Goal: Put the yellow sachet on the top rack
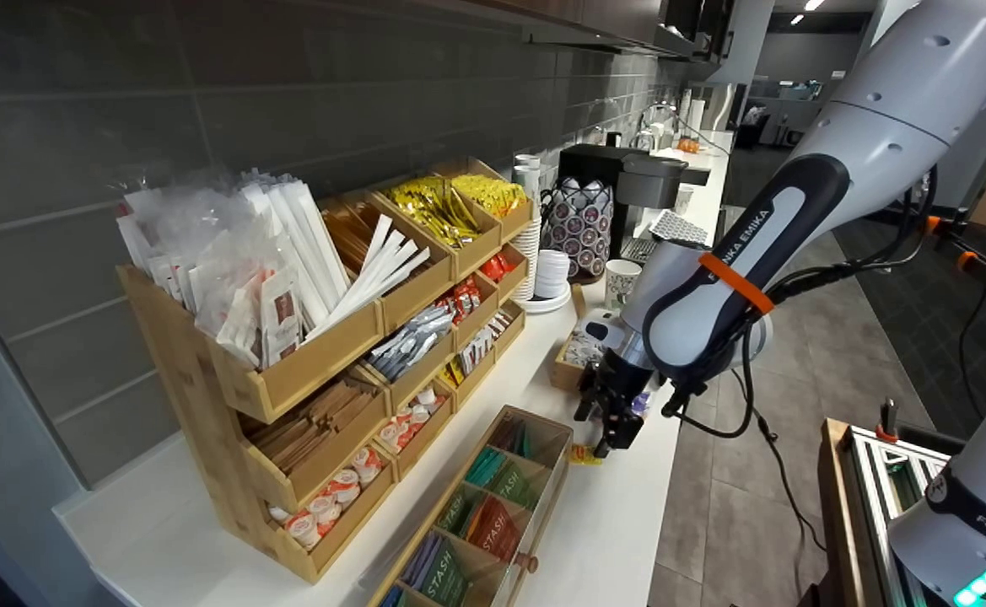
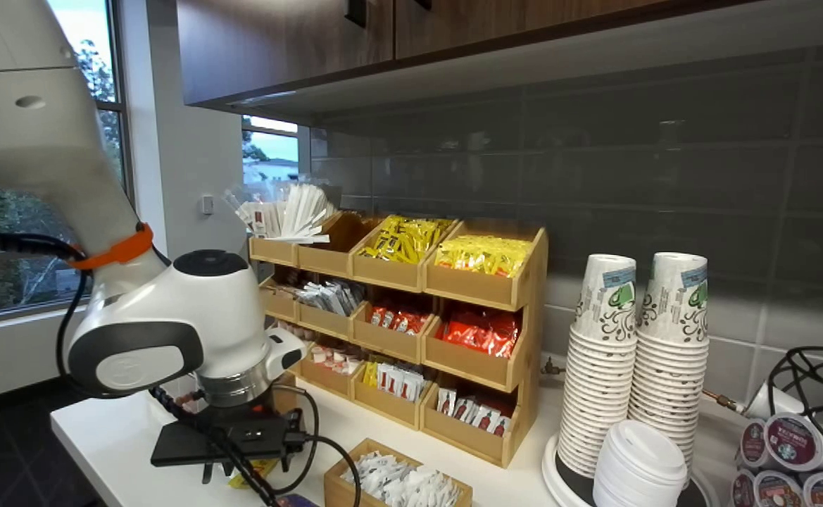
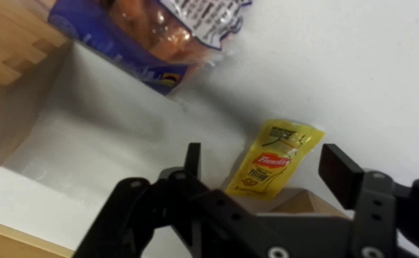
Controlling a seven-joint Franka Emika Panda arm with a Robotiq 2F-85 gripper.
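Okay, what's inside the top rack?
The top rack holds clear plastic packets, white sticks, brown sticks and two heaps of yellow packets. What lies beneath those heaps is covered.

Two stacks of paper cups (image 2: pixel 598 366), white lids (image 2: pixel 640 465) beside them, box of STASH tea (image 1: pixel 553 491), black coffee machine (image 1: pixel 598 164)

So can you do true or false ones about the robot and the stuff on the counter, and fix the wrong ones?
1. The yellow sachet lies on the white counter. True.
2. The gripper is squeezing the sachet. False: the gripper stands open.
3. The top rack has yellow packets in it. True.
4. The paper cups sit in the top rack. False: the paper cups stand beside the wooden stand.
5. The sachet says French's. True.
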